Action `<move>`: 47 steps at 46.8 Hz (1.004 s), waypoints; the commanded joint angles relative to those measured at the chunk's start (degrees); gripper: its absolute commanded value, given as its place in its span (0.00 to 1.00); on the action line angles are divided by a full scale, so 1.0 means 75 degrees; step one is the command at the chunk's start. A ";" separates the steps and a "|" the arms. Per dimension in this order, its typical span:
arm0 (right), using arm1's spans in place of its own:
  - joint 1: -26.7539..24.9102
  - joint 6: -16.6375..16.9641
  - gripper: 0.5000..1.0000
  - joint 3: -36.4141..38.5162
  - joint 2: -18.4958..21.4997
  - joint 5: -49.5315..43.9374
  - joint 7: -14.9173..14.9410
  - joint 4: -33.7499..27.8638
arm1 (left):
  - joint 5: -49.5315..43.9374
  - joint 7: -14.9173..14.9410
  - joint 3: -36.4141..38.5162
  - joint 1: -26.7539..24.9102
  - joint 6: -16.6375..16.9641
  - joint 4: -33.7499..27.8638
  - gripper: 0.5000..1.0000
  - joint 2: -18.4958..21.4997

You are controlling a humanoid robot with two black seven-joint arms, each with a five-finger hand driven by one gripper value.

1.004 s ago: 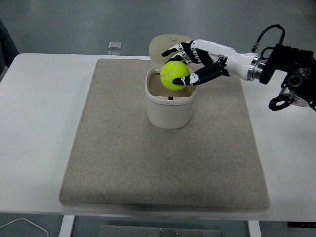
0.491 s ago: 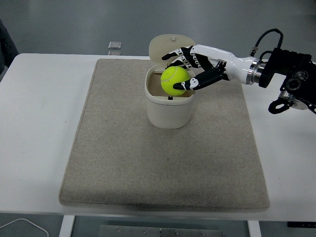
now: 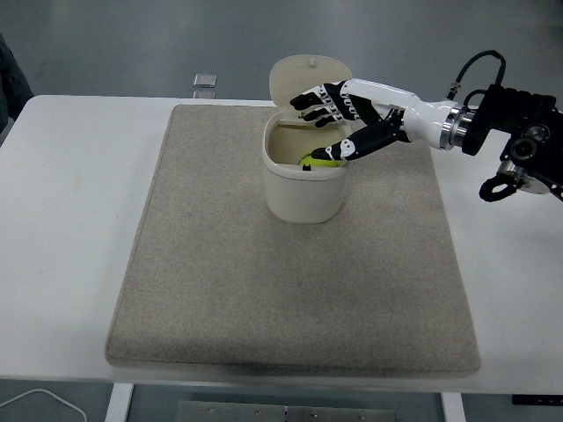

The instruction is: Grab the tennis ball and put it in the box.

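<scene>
right hand [image 3: 339, 123] fingers spread, empty | tennis ball [image 3: 324, 160] below it (inside box [image 3: 303, 189])

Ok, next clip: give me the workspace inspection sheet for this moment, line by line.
Surface: white table with a beige mat lying flat on it.
Job's things: white box upright on the mat, lid tipped open behind it; tennis ball sits low inside the box, only a yellow sliver showing.
Clutter: small clear object at the table's far edge.
Hands: right hand over the box opening, fingers spread, thumb by the ball; left hand not in view.
Cables: black cable looping at the right wrist; white cable below the table's near left corner.
Surroundings: grey floor; dark shape at the left edge, unclear.
</scene>
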 commanded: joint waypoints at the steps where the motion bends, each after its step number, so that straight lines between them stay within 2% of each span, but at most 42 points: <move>1: 0.0023 0.0263 0.72 0.0054 -0.0073 0.0062 -0.0001 0.0000 | 0.0000 -0.0001 0.0000 0.0000 0.0004 0.0000 0.98 0.0000; 5: 0.0035 0.0603 0.73 0.0125 -0.0131 0.0132 -0.0001 0.0012 | 0.0000 -0.0001 0.0000 0.0000 -0.0008 0.0000 0.98 0.0000; 7: 0.0035 0.0790 0.77 0.0137 -0.0213 0.0284 -0.0001 0.0024 | 0.0000 -0.0001 0.0000 0.0000 0.0004 0.0000 0.98 0.0000; 9: 0.0047 0.1047 0.80 0.0137 -0.0342 0.0506 -0.0013 0.0059 | 0.0000 -0.0001 0.0000 0.0000 0.0004 0.0000 0.98 0.0000; 14: 0.0070 0.1763 0.81 0.0148 -0.0681 0.0929 -0.0036 0.0094 | 0.0000 -0.0001 0.0000 0.0000 0.0004 0.0000 0.98 0.0000; 25: 0.0199 0.2338 0.81 0.0137 -0.1548 0.0964 -0.0071 0.0129 | 0.0000 -0.0001 0.0000 0.0000 0.0004 0.0000 0.98 0.0000; 31: 0.0117 0.2420 0.81 0.0125 -0.1947 0.1163 -0.0305 0.0129 | 0.0000 -0.0001 0.0000 0.0000 0.0004 0.0000 0.98 0.0000; 35: -0.0070 0.2408 0.81 0.0136 -0.2088 0.1526 -0.0317 0.0118 | 0.0000 -0.0001 0.0000 0.0000 -0.0008 0.0000 0.98 0.0000; 41: -0.0351 0.2233 0.81 0.0137 -0.2170 0.1948 -0.0306 -0.0034 | 0.0000 -0.0001 0.0000 0.0000 0.0004 0.0000 0.98 0.0000; 47: -0.0633 0.1835 0.81 0.0195 -0.2089 0.2791 -0.0294 -0.0397 | 0.0000 -0.0001 0.0000 0.0000 0.0004 0.0000 0.98 0.0000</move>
